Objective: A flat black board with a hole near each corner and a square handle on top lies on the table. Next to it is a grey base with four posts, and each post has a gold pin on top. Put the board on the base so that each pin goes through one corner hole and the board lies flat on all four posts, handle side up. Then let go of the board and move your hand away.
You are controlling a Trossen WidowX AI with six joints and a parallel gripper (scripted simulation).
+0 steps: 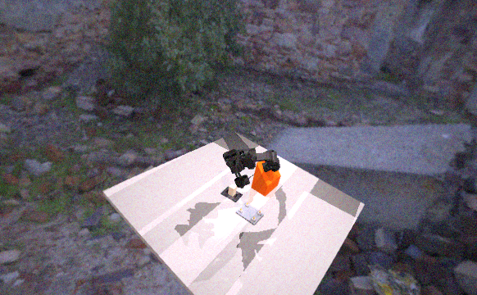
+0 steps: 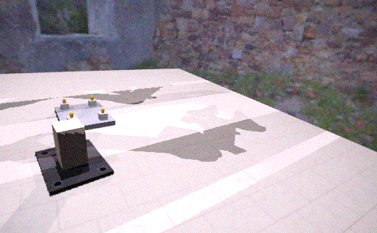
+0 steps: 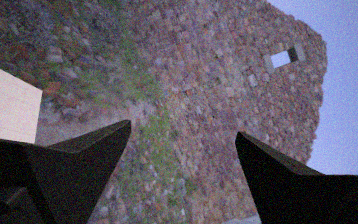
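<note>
So, black board (image 1: 224,192) (image 2: 75,181) sat flat on desk (image 1: 161,205) (image 2: 208,194) (image 3: 7,107), pale square handle (image 1: 232,191) (image 2: 70,145) pointing up. Grey base (image 1: 247,215) (image 2: 85,114) was near it, well, not under it, gold pins (image 1: 259,212) (image 2: 92,98) bare on all four posts. End effector (image 3: 184,131) was wide open, nothing in it, aimed off past desk edge at stone wall (image 3: 215,90). Orange arm mount (image 1: 266,180) stood near base too.

The arm (image 1: 239,157) is bent; the gripper (image 3: 184,131) is open, its two dark fingers well apart.
</note>
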